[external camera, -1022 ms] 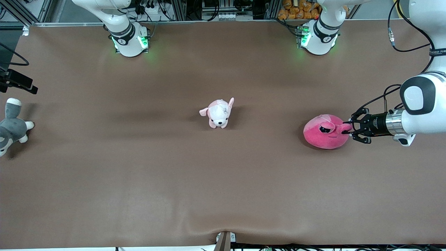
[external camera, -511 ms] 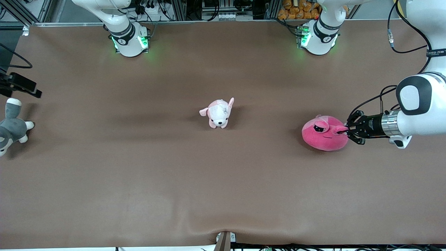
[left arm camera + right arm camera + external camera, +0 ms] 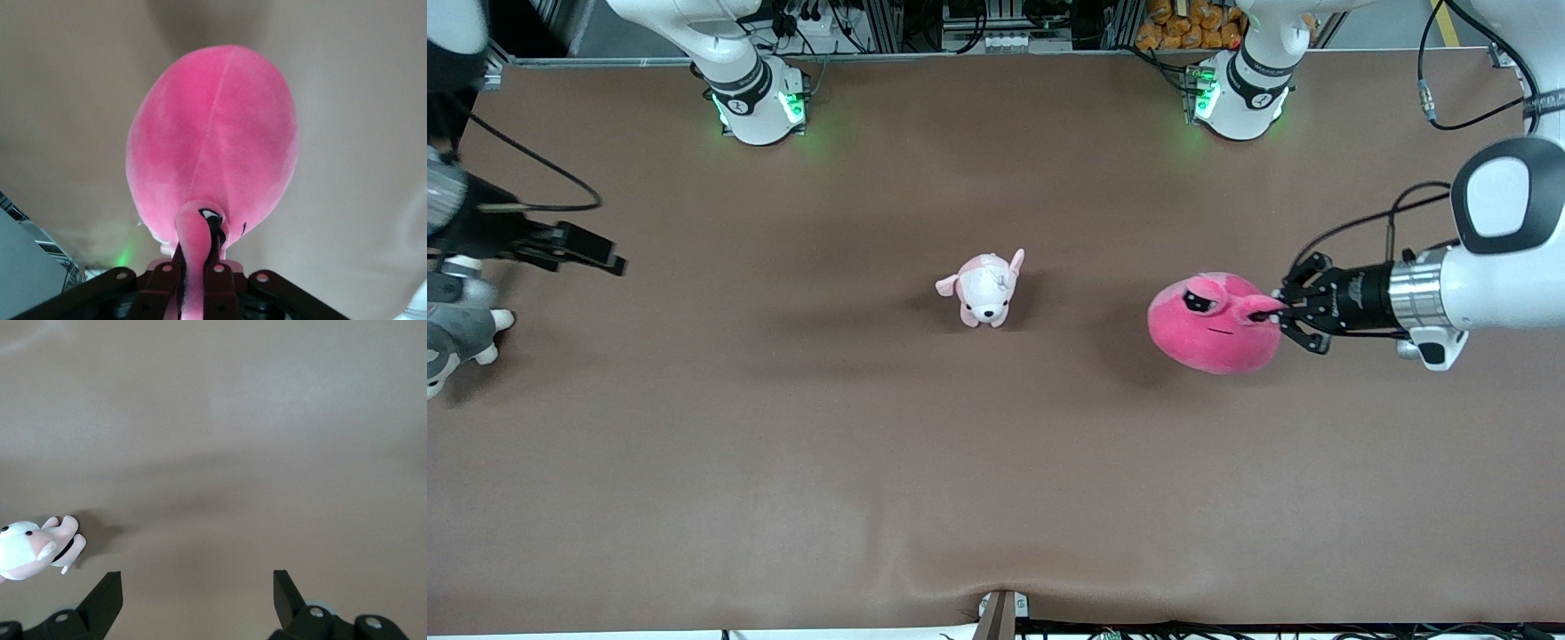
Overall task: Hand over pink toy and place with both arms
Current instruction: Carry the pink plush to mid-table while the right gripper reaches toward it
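The pink toy (image 3: 1214, 324), a round hot-pink plush with sleepy dark eyes, hangs well above the brown table toward the left arm's end. Its shadow falls on the cloth beneath it. My left gripper (image 3: 1279, 311) is shut on one of its bulging eye stalks and holds it from the side. In the left wrist view the pink toy (image 3: 213, 140) fills the middle, and a pink fold sits pinched in my left gripper (image 3: 199, 267). My right gripper (image 3: 605, 260) is open and holds nothing. It hovers over the right arm's end of the table. The right wrist view shows my right gripper (image 3: 197, 587) over bare cloth.
A small pale pink-and-white puppy plush (image 3: 985, 289) sits at the table's middle; the puppy plush (image 3: 37, 550) also shows in the right wrist view. A grey-and-white plush (image 3: 454, 342) lies at the right arm's end, under that arm. Both arm bases stand along the edge farthest from the camera.
My left gripper closed on the pink toy's eye stalk, lifted it and carried it toward the table's middle. My right arm swung in over the table from its end.
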You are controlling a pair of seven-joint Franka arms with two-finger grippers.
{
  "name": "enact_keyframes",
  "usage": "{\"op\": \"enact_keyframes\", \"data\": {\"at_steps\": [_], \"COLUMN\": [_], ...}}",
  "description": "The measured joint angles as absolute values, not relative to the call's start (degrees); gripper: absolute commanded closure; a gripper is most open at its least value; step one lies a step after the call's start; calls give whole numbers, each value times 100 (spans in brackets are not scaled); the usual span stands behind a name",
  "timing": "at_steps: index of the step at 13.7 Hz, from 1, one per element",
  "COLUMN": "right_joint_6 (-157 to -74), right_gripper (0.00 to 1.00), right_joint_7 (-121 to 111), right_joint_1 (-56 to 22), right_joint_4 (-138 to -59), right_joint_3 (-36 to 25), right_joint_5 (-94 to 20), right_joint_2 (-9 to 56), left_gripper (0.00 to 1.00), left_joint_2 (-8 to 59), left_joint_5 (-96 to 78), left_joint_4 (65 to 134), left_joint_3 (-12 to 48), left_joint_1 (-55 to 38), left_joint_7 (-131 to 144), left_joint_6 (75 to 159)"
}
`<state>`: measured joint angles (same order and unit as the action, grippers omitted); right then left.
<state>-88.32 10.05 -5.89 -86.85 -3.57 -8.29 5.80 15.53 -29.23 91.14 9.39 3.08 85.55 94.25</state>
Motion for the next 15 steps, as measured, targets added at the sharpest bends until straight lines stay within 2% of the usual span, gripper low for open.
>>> {"op": "enact_keyframes", "data": {"at_steps": [3, 7, 15], "right_joint_6": [-8855, -8886, -9235], "right_gripper": [0, 0, 0], "right_joint_7": [2062, 2526, -226], "right_joint_1": [-905, -1198, -1734], "right_joint_4": [-8681, -8564, -8311], "right_joint_3": [-350, -321, -263], "right_joint_5": [-861, -1053, -1226], "right_joint_2": [699, 878, 952], "left_gripper": [100, 100, 100], "left_joint_2": [1525, 1614, 2037], "left_joint_5": [-2929, -2934, -2935], "left_joint_4": [8661, 8113, 7864], "left_joint_3": [1593, 1767, 1765], "left_joint_1": [217, -296, -1614], "left_joint_7": [9584, 10660, 12324], "left_joint_6": [9425, 9519, 11367]}}
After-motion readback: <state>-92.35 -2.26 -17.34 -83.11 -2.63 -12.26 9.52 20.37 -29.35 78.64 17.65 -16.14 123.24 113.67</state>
